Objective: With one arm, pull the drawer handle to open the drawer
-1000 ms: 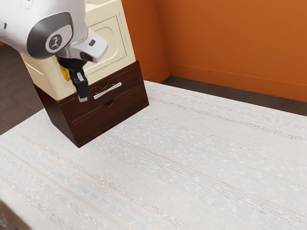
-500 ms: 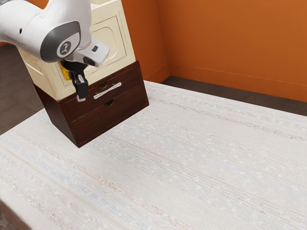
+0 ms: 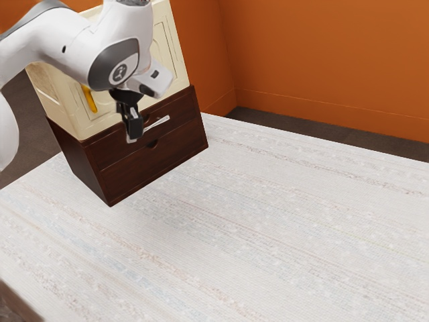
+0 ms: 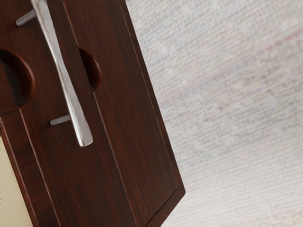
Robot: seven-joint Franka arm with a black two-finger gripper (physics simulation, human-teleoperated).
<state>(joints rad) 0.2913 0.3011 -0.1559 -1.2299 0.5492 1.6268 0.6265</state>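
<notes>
My black gripper (image 3: 134,139) hangs in front of the dark brown drawer unit (image 3: 154,156), by the end of the silver bar handle (image 3: 159,123) nearer the exterior view's left, partly covering it. Whether they touch cannot be told. The upper drawer (image 3: 110,149), which bears the handle, sits flush in the unit. In the wrist view the handle (image 4: 66,80) stands off the drawer front on two posts, beside a semicircular notch in the wood.
A cream cabinet (image 3: 59,111) with a yellow handle (image 3: 90,99) on its side rests on top of the drawer unit. The pale woven-patterned tabletop (image 3: 255,221) spreads out in front, and an orange wall (image 3: 322,60) rises behind.
My arm and hand have moved toward the exterior view's right, bringing the gripper over from beside the handle to its near end. The drawer has stayed put.
</notes>
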